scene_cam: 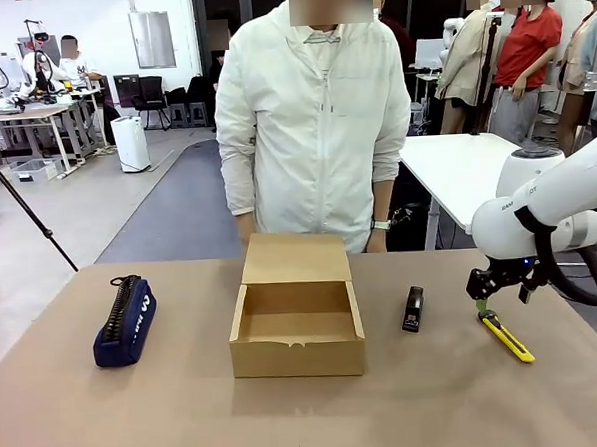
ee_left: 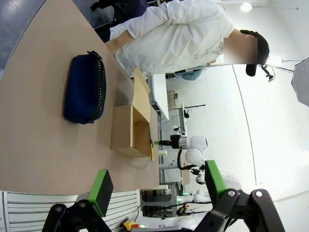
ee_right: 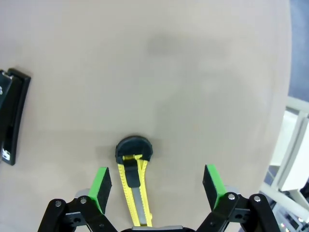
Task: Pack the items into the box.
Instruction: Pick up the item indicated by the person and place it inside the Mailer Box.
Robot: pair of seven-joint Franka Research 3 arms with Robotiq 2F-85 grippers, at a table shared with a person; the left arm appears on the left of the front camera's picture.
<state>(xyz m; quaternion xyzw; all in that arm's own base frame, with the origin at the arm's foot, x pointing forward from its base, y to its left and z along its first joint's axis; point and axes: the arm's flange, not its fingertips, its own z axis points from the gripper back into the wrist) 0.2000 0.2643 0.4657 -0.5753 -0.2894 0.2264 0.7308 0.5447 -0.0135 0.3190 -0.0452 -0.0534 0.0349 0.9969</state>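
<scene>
The right gripper (scene_cam: 491,309) hangs low over the table (scene_cam: 438,406) with its green pads spread wide and nothing clamped. A yellow utility knife (ee_right: 133,188) lies on the table directly beneath it. In the right wrist view the knife runs up between the two fingers, its rounded black end just past the fingertips, and neither pad is pressing on it (whether any part of the gripper touches the knife I cannot tell).

The black stapler (scene_cam: 413,309) lies flat on the table near that gripper, on the side towards the box, clear of the fingers and roughly parallel to the knife. Past the stapler, farther from the gripper, is the cardboard box (scene_cam: 298,358). It is open, with its flap lid standing up on the person's side and bare cardboard showing inside.

The left gripper (ee_left: 158,183) is held above its end of the table, its pads also wide apart with only air between them. The navy pouch (ee_left: 84,89) lies out ahead of its fingers, well apart from them, with its zip uppermost. The box sits beyond the pouch as seen from this gripper, so the pouch and the stapler flank the box on opposite sides.

A person in a white jacket (scene_cam: 313,123) stands at the far edge, right behind the raised lid, with arms hanging down.
</scene>
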